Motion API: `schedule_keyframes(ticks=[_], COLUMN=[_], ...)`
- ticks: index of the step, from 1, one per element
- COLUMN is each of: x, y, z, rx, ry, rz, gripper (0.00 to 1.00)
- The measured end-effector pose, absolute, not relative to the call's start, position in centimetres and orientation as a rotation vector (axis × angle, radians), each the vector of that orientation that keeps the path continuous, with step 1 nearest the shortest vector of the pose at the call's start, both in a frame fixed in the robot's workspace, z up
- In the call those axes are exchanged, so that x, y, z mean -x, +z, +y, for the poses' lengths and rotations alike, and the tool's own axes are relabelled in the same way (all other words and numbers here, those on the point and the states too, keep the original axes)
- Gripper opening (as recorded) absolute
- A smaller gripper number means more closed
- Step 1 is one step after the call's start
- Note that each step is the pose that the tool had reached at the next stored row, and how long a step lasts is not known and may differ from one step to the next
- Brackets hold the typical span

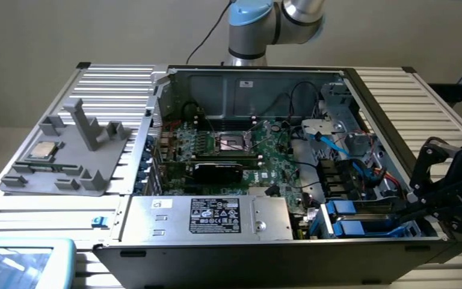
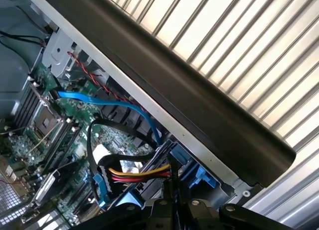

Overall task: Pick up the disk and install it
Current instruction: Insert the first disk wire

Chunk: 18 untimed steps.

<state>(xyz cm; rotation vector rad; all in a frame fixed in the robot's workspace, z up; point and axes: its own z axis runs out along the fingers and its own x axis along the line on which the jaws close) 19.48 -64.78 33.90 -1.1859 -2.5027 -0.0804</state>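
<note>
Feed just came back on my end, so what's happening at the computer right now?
The arm's tool, shut, reaches into the open computer case from the exterior view's right, at the drive bay where the blue disk carriers sit. Whether it grips one is unclear.

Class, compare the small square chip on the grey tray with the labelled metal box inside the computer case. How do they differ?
The chip is small and square; the box is large and oblong. The chip lies on the grey tray outside the computer case; the box sits inside it. Both look silvery.
</note>
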Motion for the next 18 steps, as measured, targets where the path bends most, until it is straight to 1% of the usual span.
schedule_keyframes(ticks=[3,6,9,13,18], x=[-19.4,-19.2,-19.1,-19.0,-18.8], y=[34.0,34.0,34.0,34.0,34.0], z=[-64.2,-63.6,-63.5,-63.3,-63.1], rx=[1.191,1.192,1.194,1.201,1.204], ry=[-0.064,-0.061,-0.056,-0.032,-0.027], rz=[-2.507,-2.508,-2.509,-2.516,-2.517], gripper=[0.15,0.15,0.15,0.15,0.15])
